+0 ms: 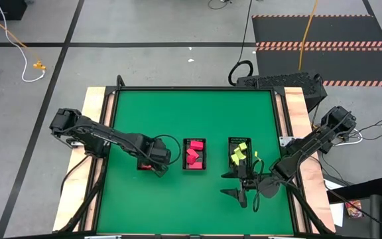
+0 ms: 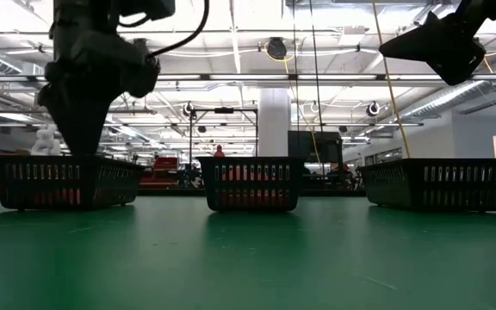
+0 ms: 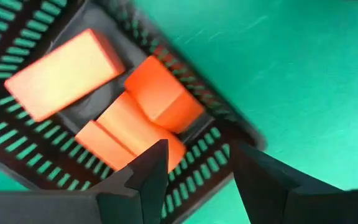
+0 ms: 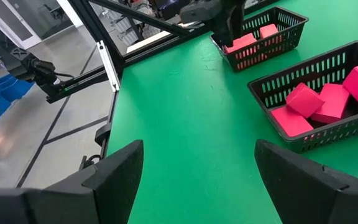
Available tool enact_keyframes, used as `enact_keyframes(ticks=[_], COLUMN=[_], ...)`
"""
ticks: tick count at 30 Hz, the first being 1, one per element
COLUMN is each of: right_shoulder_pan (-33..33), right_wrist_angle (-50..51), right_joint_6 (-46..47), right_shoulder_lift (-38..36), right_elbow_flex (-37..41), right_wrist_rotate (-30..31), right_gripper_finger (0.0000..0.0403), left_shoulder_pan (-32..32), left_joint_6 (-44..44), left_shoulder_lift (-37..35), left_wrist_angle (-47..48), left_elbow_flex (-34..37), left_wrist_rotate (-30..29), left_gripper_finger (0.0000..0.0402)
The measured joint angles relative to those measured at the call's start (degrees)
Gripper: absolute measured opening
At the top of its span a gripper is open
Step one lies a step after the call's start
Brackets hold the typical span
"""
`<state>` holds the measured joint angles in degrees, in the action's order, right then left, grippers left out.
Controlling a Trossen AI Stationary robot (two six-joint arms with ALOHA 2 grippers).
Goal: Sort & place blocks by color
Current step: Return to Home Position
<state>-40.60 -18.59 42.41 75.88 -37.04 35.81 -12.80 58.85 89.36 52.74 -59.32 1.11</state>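
Sorting looks done (only homing remains): left pincer (image 3: 197, 155) hangs open, empty over orange blocks (image 3: 148, 106) left of the middle basket (image 2: 250, 185), right pincer (image 4: 197, 152) open and empty in front of the right basket.

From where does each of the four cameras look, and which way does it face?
High: above the table, facing straight down; left arm and right arm show.
Low: at table-top height, facing level past three baskets; arms enter from above.
Left wrist: on left arm, facing down into the basket of orange blocks; open fingers show.
Right wrist: on right arm, facing across the table; open fingers show.
Shared: high and right wrist views both show the pink-red blocks.
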Motion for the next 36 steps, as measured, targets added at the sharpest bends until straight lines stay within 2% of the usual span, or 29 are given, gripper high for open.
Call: enact_keyframes(ticks=[5,7,10,12,14,19,22,25,29,32,36], right_shoulder_pan=[-0.02,0.00,-0.02,-0.02,-0.04,0.14,3.00,9.36,18.67,24.24,28.53], right_wrist_angle=[0.00,0.06,0.28,0.42,0.52,2.64,2.54,2.55,2.42,0.20,-1.98], right_joint_6=[-0.02,-0.07,-1.14,-1.93,-3.34,-7.02,-12.00,-14.71,-19.30,-23.70,-27.71], right_shoulder_lift=[0.00,0.00,0.00,0.00,0.00,0.00,-0.03,-0.09,-0.29,-1.55,-3.99], right_elbow_flex=[0.00,0.00,0.00,0.00,0.00,0.00,0.00,0.00,0.00,0.02,0.02], right_wrist_rotate=[0.00,0.03,0.09,0.21,1.38,7.70,8.98,1.83,-10.47,-16.92,-23.21], right_gripper_finger=[0.0299,0.0299,0.0299,0.0299,0.0299,0.0299,0.0293,0.0282,0.0265,0.0252,0.0239], left_shoulder_pan=[-1.07,-2.45,-5.77,-7.89,-9.33,-10.60,-9.78,-7.35,-2.23,1.22,3.63], left_joint_6=[-0.48,-2.47,-5.92,-8.40,-12.29,-22.58,-28.46,-33.10,-39.99,-43.73,-46.80], left_shoulder_lift=[0.00,0.00,0.00,-0.07,-0.07,-0.07,-1.08,-3.42,-9.00,-14.46,-21.86], left_wrist_angle=[0.01,-0.01,-1.19,-4.89,-10.07,-21.04,-28.03,-37.33,-49.58,-56.96,-63.25], left_elbow_flex=[-3.19,-5.14,-7.99,-8.54,-8.30,-5.80,-2.21,3.37,12.18,17.73,23.55], left_wrist_rotate=[-1.81,-6.00,-16.28,-22.47,-26.18,-29.69,-30.81,-29.57,-22.49,-18.06,-15.68], left_gripper_finger=[0.0174,0.0174,0.0175,0.0175,0.0175,0.0175,0.0175,0.0175,0.0175,0.0175,0.0175])
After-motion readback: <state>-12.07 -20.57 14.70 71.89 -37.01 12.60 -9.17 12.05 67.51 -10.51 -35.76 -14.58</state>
